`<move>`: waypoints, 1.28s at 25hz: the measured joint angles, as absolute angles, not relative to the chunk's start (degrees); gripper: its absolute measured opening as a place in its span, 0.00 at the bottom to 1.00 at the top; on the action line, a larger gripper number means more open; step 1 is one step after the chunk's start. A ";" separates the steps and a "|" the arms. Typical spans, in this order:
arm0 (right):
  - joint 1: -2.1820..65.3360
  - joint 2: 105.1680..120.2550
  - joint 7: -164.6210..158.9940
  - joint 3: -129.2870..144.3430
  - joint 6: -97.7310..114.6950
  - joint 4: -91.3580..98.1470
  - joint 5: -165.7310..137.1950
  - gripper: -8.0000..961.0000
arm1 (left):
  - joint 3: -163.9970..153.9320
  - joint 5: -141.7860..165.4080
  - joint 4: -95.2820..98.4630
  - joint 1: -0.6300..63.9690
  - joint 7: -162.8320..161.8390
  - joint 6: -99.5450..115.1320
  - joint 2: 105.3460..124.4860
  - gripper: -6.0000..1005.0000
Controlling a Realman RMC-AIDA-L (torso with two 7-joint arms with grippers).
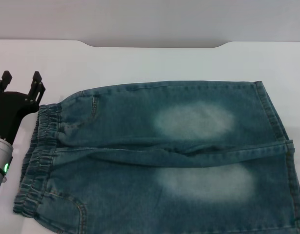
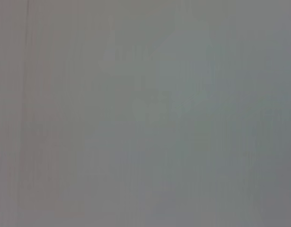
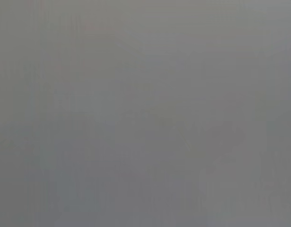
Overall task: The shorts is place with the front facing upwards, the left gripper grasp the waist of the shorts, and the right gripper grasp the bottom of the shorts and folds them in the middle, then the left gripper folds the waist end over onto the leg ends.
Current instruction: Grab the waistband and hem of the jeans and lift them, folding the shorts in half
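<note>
The blue-green denim shorts [image 1: 159, 156] lie flat on the white table, with two pale faded patches on the legs. The waist of the shorts [image 1: 36, 156] is the gathered band at the left. The bottom of the shorts [image 1: 281, 141] is the flat hem at the right. My left gripper [image 1: 20, 78] stands open beside the far end of the waistband, apart from the cloth, its two black fingertips pointing away from me. The right gripper is out of view. Both wrist views show only plain grey.
The white table [image 1: 150, 61] runs back to a far edge with a shallow notch in the middle. Bare table surface lies beyond the shorts and at the left around my left arm [image 1: 1, 156], which shows a green light.
</note>
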State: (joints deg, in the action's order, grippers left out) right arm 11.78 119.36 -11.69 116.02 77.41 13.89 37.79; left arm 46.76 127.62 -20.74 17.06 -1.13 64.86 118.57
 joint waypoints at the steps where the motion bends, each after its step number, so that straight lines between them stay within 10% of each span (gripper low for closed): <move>1: 11.78 119.36 -11.69 116.02 77.34 13.89 37.79 0.68 | 46.76 127.61 -20.74 17.09 -1.13 64.83 118.56 0.71; 22: 12.39 119.31 -11.69 117.67 76.49 13.89 37.79 0.68 | 46.76 127.69 -21.04 17.05 -1.24 63.50 118.48 0.70; 32: 12.68 116.84 -12.28 113.27 61.82 24.58 30.14 0.68 | 47.19 130.97 -29.13 16.29 3.06 59.15 117.14 0.70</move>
